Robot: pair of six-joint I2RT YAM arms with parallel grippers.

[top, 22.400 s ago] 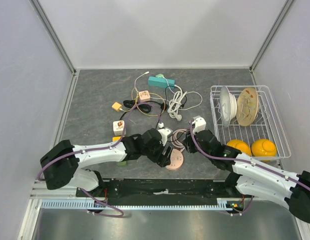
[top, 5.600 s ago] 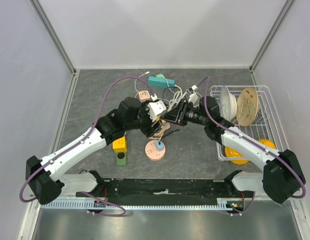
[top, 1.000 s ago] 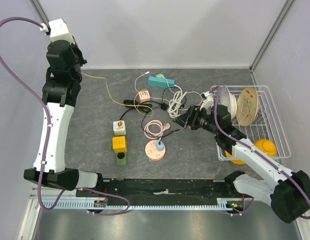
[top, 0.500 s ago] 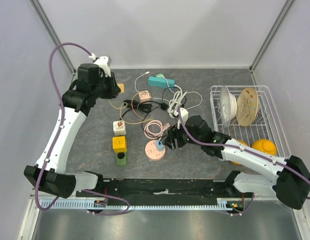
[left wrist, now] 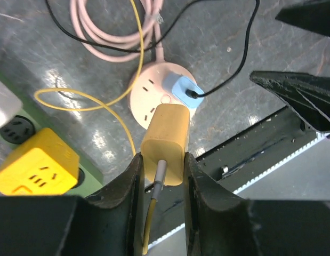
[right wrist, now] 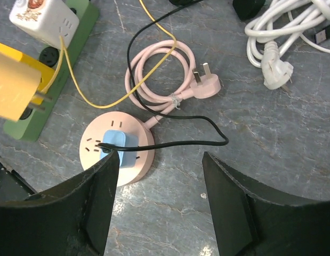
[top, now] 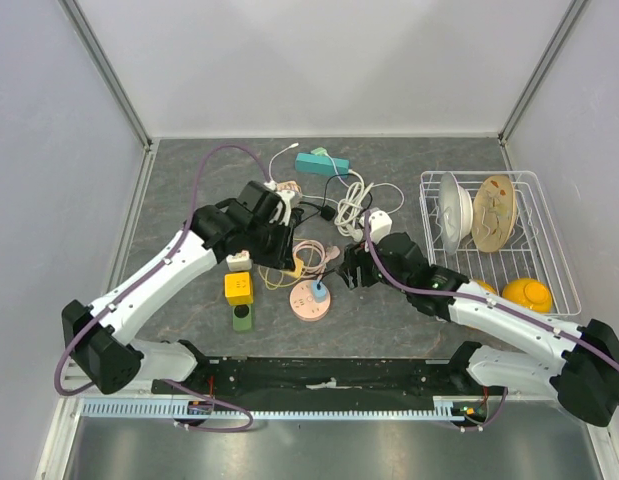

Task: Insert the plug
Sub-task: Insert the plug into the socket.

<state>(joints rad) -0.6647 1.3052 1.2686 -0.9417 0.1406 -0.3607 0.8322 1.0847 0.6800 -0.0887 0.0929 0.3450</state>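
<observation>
- Left arm now sits at table centre, down from the far-left corner; I see left gripper (left wrist: 162, 166) clamping yellow plug (left wrist: 167, 140) near pink socket (left wrist: 152, 97).
- Right gripper (right wrist: 160, 160): jaws spread, empty.

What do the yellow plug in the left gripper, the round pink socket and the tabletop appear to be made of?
Yellow plug: matte moulded plastic, judging by its even colour and rounded edges.
Round pink socket: smooth plastic, likely, with a faint sheen.
Tabletop: grey veined stone or stone-look laminate, polished enough to catch glare.
</observation>
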